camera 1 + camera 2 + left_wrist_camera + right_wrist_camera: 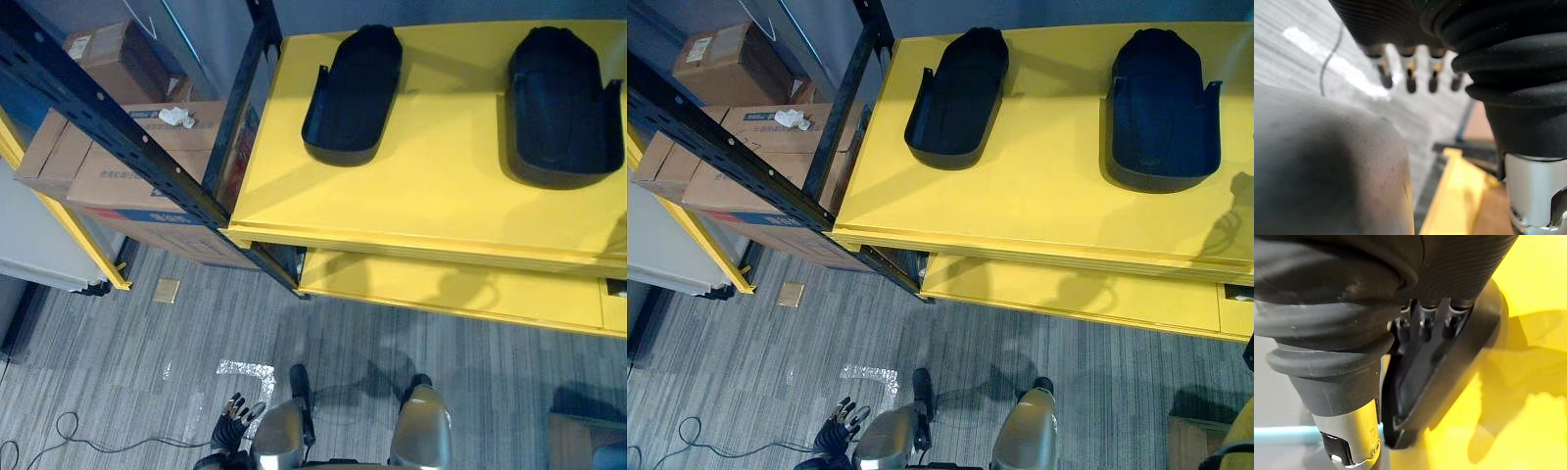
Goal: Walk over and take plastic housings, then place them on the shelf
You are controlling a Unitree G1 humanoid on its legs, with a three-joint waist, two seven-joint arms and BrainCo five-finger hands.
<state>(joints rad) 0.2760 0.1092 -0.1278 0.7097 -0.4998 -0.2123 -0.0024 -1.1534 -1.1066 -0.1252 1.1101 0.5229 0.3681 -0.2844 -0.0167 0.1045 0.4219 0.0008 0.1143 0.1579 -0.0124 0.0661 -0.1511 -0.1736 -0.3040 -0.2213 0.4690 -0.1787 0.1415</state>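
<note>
Two black plastic housings lie hollow side up on the top yellow shelf [431, 196], one at the left [353, 93] and one at the right [563, 103]. In the right wrist view my right hand [1426, 318] hovers over a housing [1449, 377] with its fingers straight, pointing into the hollow and holding nothing. My left hand [233, 416] hangs low by my side above the floor, and its fingers [1410, 81] are relaxed and empty.
A second yellow shelf [441, 284] juts out below the top one. Left of them, a black rack beam [118, 127] crosses in front of stacked cardboard boxes [127, 166]. A brown box [578, 441] stands on the grey carpet at the lower right.
</note>
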